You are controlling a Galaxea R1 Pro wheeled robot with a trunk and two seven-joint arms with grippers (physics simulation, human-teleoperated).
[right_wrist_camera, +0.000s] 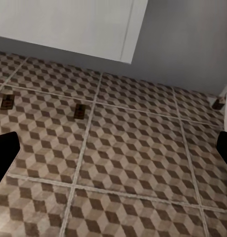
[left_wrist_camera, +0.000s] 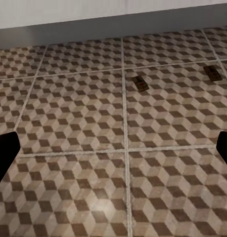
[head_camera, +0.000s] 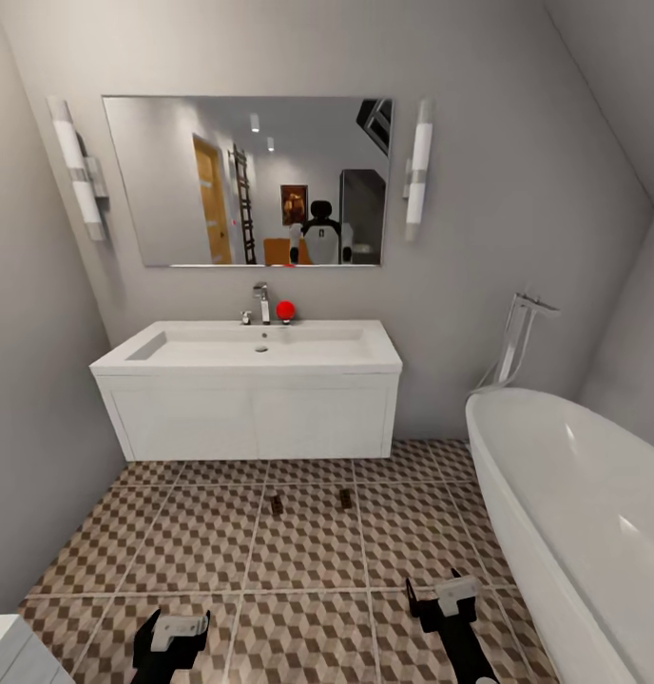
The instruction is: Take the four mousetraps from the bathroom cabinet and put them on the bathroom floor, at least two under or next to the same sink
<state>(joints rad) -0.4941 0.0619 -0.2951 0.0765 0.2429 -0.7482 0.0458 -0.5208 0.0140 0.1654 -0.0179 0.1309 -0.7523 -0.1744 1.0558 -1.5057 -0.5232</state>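
Mousetraps [head_camera: 277,505] [head_camera: 345,499] on floor [head_camera: 203,541] before sink [head_camera: 251,351], bathtub [head_camera: 574,494] beside, both tools [head_camera: 172,635] [head_camera: 441,600] released.

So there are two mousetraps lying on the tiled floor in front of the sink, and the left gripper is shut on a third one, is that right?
Not quite. The left gripper is open and holds nothing, as the left wrist view shows. The rest holds: two mousetraps lie on the bathroom floor before the sink.

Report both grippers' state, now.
Left gripper: open, empty, above the brown-and-beige cube-pattern tiled floor.
Right gripper: open, empty, above the same floor.
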